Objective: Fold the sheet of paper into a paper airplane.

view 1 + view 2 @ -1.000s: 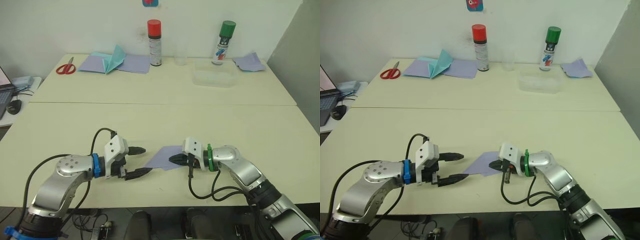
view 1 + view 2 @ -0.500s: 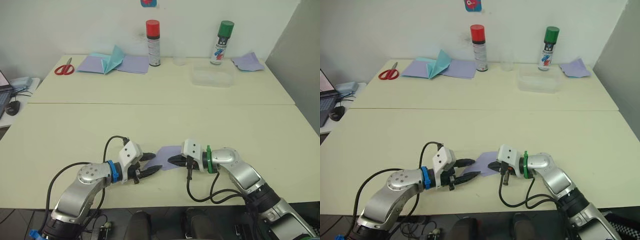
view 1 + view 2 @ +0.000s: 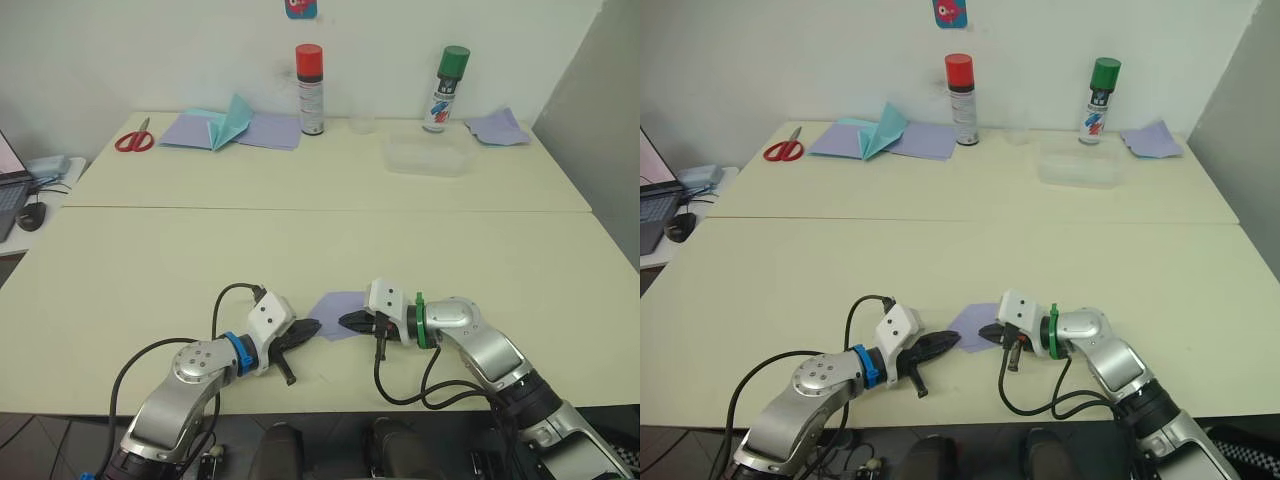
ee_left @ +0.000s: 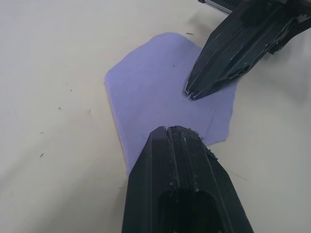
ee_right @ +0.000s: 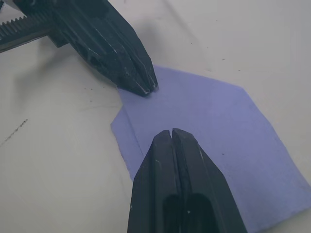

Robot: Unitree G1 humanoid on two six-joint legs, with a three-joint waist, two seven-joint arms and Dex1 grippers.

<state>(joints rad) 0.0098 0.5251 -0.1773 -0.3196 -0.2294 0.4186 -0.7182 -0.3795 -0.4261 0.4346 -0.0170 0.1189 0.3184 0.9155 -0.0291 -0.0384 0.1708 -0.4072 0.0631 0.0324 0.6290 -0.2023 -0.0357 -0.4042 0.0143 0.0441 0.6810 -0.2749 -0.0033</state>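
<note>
The sheet of paper [image 3: 336,304] is lavender and lies flat near the table's front edge, with its corners folded in. My left gripper [image 3: 309,329] is shut, and its tip [image 4: 167,130] rests on the sheet's left edge. My right gripper [image 3: 347,322] is shut too, its tip [image 5: 171,132] pressing down on the sheet from the right side. The two tips point at each other a short way apart over the paper [image 4: 146,82]. Neither gripper has the paper between its fingers.
On the far table stand a red-capped spray can [image 3: 309,88], a green-capped spray can [image 3: 443,88], a clear plastic box [image 3: 428,157] and a small cup [image 3: 361,123]. Red scissors [image 3: 133,138], lavender sheets with a teal piece [image 3: 230,125] and a lavender scrap [image 3: 497,127] lie there too.
My left gripper has moved right to the paper and shut, its tip now on the sheet's edge. The right gripper has stayed pressed on the paper.
</note>
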